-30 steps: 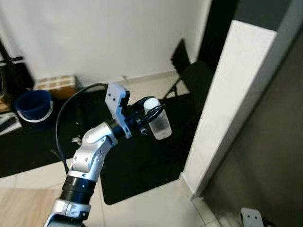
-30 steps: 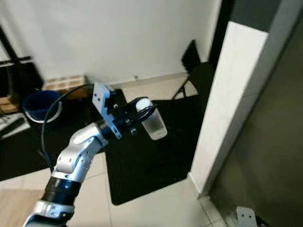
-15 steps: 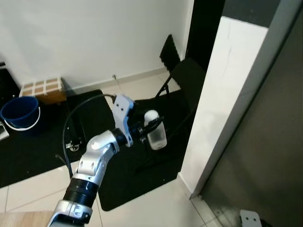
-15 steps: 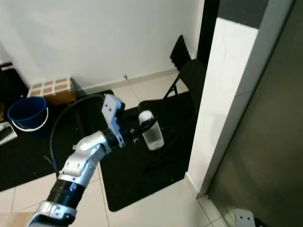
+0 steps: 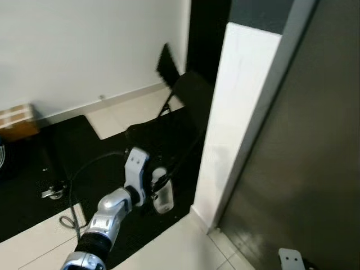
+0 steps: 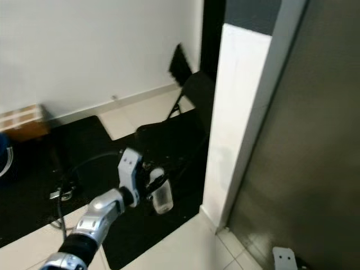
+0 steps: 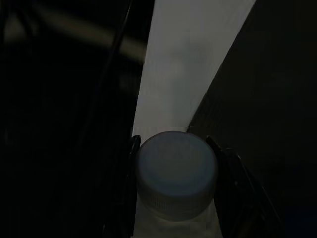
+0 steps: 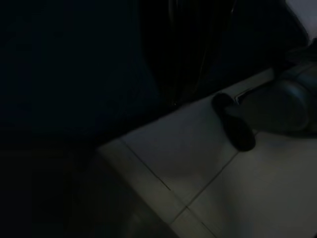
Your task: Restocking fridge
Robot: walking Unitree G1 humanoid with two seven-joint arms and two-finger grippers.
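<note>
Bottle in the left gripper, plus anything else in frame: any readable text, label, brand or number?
None can be read.
Clear plastic bottle with a white cap, held in the left gripper: no label or print to be made out; its cap top looks blank in the left wrist view.
Brown cardboard box by the white wall: blurred, no legible marking.
White panel edge and dark grey door: plain, no sign.
</note>
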